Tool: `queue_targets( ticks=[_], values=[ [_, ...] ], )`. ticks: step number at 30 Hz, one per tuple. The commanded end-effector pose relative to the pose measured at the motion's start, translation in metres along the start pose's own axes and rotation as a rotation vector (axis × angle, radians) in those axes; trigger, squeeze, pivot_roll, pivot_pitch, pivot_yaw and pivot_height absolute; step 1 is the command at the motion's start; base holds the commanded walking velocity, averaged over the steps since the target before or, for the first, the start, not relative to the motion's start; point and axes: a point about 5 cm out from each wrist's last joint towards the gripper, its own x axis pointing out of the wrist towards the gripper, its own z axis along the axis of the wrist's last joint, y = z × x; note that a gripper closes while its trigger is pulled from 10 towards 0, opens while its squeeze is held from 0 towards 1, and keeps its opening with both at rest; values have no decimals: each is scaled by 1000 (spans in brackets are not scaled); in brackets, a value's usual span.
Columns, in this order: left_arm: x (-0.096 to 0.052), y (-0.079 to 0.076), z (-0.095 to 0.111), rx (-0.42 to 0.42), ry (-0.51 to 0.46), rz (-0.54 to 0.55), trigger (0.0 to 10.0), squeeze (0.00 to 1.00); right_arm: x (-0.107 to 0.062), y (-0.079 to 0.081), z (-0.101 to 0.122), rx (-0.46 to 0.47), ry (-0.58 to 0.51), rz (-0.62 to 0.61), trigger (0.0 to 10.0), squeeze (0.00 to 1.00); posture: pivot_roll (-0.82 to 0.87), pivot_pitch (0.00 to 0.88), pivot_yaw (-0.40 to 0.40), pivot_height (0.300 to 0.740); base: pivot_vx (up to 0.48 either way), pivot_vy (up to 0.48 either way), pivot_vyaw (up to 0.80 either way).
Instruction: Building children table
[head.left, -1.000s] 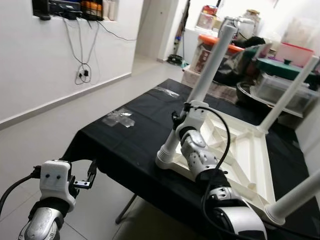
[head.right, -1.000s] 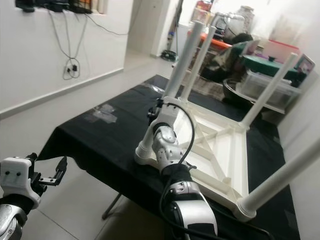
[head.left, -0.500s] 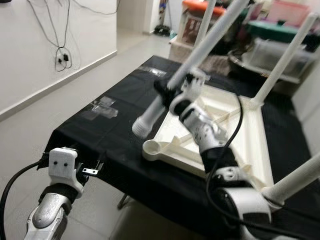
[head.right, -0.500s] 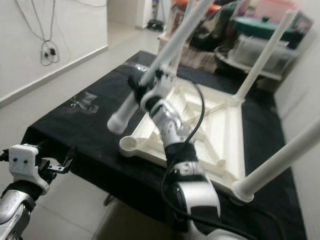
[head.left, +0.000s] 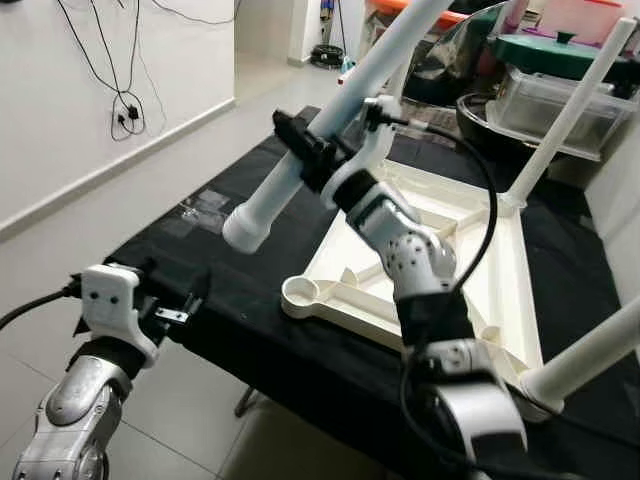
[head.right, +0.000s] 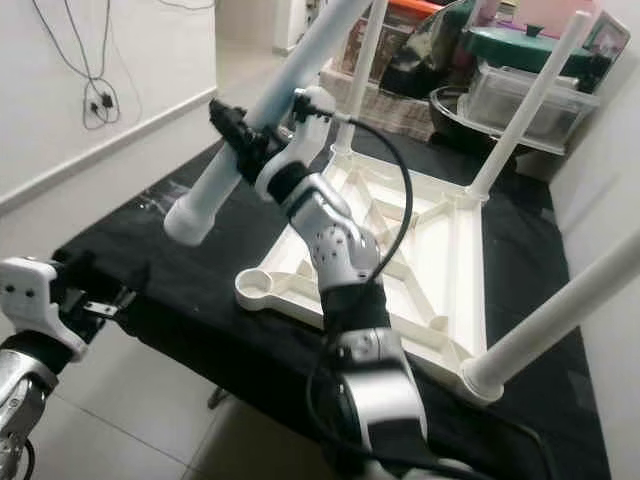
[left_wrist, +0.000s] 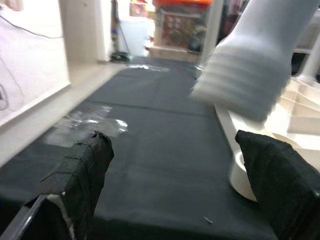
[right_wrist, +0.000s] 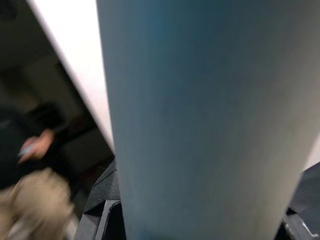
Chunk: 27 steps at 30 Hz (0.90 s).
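Left eye view: black-clothed table (head.left: 250, 300) on pale tiled floor (head.left: 90, 210).

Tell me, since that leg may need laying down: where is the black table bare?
Bare cloth lies between the taped patch and the upturned white table, along the near edge. The right tool holds the leg there. The far end is crowded with bins.

Desk (head.left: 250, 300) draped in black cloth, set on pale tiled floor (head.left: 120, 200). White plastic tabletop (head.left: 480, 290) upside down on desk's right half, ribbed underside up, near-left corner socket (head.left: 298, 293) empty. Clear tape patches (head.left: 205, 205) stuck on cloth at left, another (left_wrist: 145, 67) at far edge.
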Motion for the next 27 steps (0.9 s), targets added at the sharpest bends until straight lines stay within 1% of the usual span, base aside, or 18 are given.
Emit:
queue_targets(
  ticks=[1,2,5,6,7,9,10,13,15,16,17,18,19,21,27],
  values=[
    [6,-13,-11,-30,64,-139,10000,0,3,13,-4,-71,20,68,0,0,104,0,-124,740,0,0,0],
    [6,-13,-11,-30,64,-139,10000,0,3,13,-4,-71,20,68,0,0,104,0,-124,740,0,0,0],
    [14,-22,-18,-32,113,-257,10000,0,5,28,-15,-155,50,143,0,0,102,0,-113,740,0,0,0],
    [14,-22,-18,-32,113,-257,10000,0,5,28,-15,-155,50,143,0,0,102,0,-113,740,0,0,0],
    [16,-23,-19,-30,123,-276,10000,0,5,31,-17,-175,56,162,0,0,101,0,-112,740,0,0,0],
    [16,-23,-19,-30,123,-276,10000,0,5,31,-17,-175,56,162,0,0,101,0,-112,740,0,0,0],
    [17,-23,-19,-26,130,-289,10000,0,4,35,-19,-191,64,183,0,0,100,0,-109,740,0,0,0],
    [17,-23,-19,-26,130,-289,10000,0,4,35,-19,-191,64,183,0,0,100,0,-109,740,0,0,0],
    [19,-22,-20,-22,137,-297,10000,0,2,38,-21,-207,73,204,0,0,99,0,-107,740,0,0,0],
    [21,-21,-18,-15,137,-308,10000,0,-1,41,-25,-230,90,226,0,0,97,0,-102,740,0,0,0],
    [21,-21,-18,-15,137,-308,10000,0,-1,41,-25,-230,90,226,0,0,97,0,-102,740,0,0,0],
    [23,-20,-15,-4,136,-325,10000,0,-4,43,-29,-254,104,240,0,0,97,0,-102,740,0,0,0],
    [24,-21,-11,0,129,-347,10000,0,-6,43,-33,-269,115,241,0,0,97,0,-102,740,0,0,0],
    [24,-21,-10,10,133,-354,10000,0,-7,42,-33,-271,119,238,0,0,102,0,-100,740,0,0,0],
    [18,-19,-16,25,160,-335,10000,0,-6,36,-26,-275,111,237,0,0,103,0,-104,740,0,0,0]
  ],
)
